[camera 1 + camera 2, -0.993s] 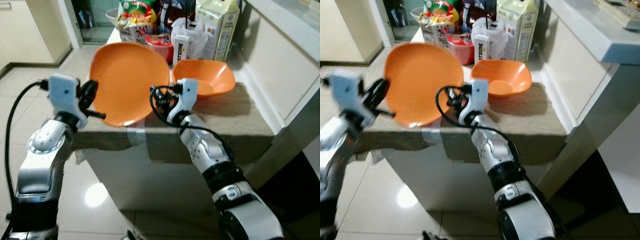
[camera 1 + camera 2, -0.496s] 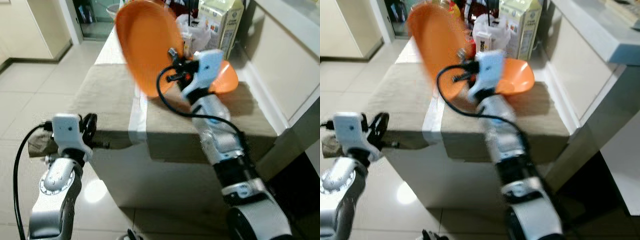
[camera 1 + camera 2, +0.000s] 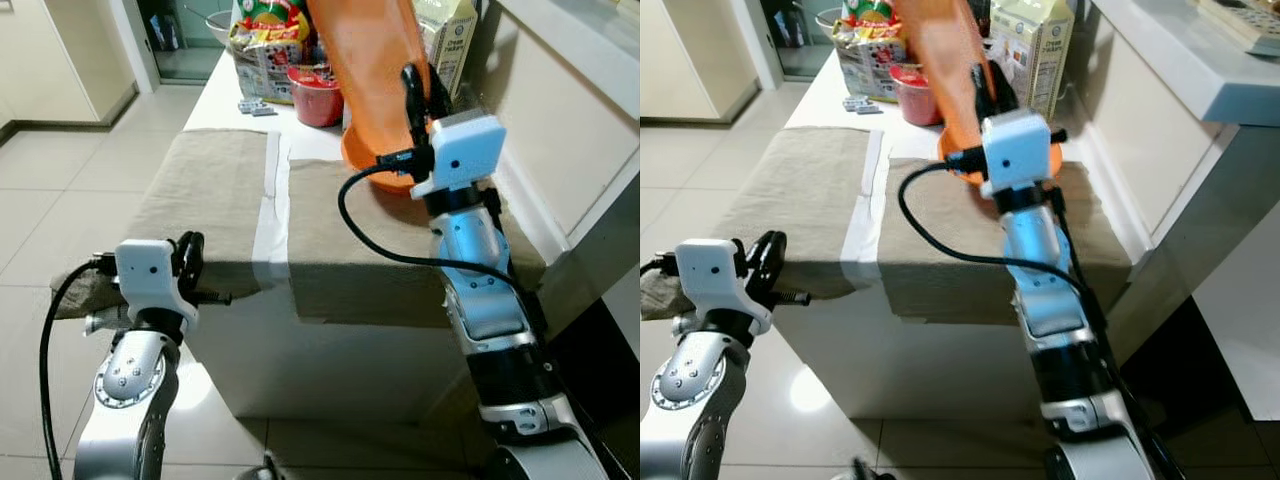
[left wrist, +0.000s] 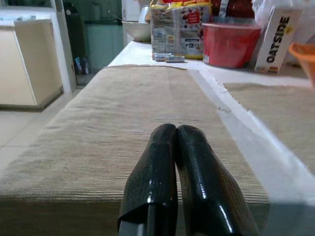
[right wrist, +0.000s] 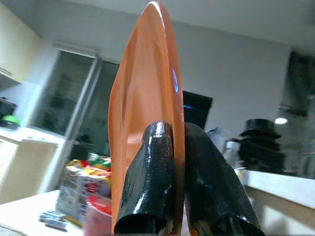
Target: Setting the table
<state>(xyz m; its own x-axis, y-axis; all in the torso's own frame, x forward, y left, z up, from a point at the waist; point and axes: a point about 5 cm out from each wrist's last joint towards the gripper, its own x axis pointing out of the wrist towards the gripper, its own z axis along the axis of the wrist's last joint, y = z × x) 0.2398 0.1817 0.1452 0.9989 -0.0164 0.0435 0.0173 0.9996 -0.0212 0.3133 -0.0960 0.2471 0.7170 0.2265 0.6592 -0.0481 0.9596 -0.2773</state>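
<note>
My right gripper point(image 3: 420, 92) is shut on the rim of an orange plate point(image 3: 365, 55), holding it upright and nearly edge-on above the table. In the right wrist view the two black fingers point(image 5: 147, 162) pinch the plate point(image 5: 142, 93) between them. Below it, an orange bowl point(image 3: 372, 172) sits on the beige cloth point(image 3: 210, 190), partly hidden by the plate and the arm. My left gripper point(image 3: 190, 258) is low at the table's front left edge. Its fingers point(image 4: 162, 147) are pressed together with nothing between them and point across the cloth.
Groceries crowd the table's far end: a red tub point(image 3: 315, 95), a snack pack point(image 3: 265, 45), a milk carton point(image 3: 452, 45) and an Oatside carton point(image 4: 278, 32). A white counter point(image 3: 575, 120) runs close along the right. Tiled floor lies to the left.
The right gripper has lifted the plate higher and swung it right, over the bowl, turning it edge-on. The left gripper dropped from the plate's left rim to the table's front edge.
</note>
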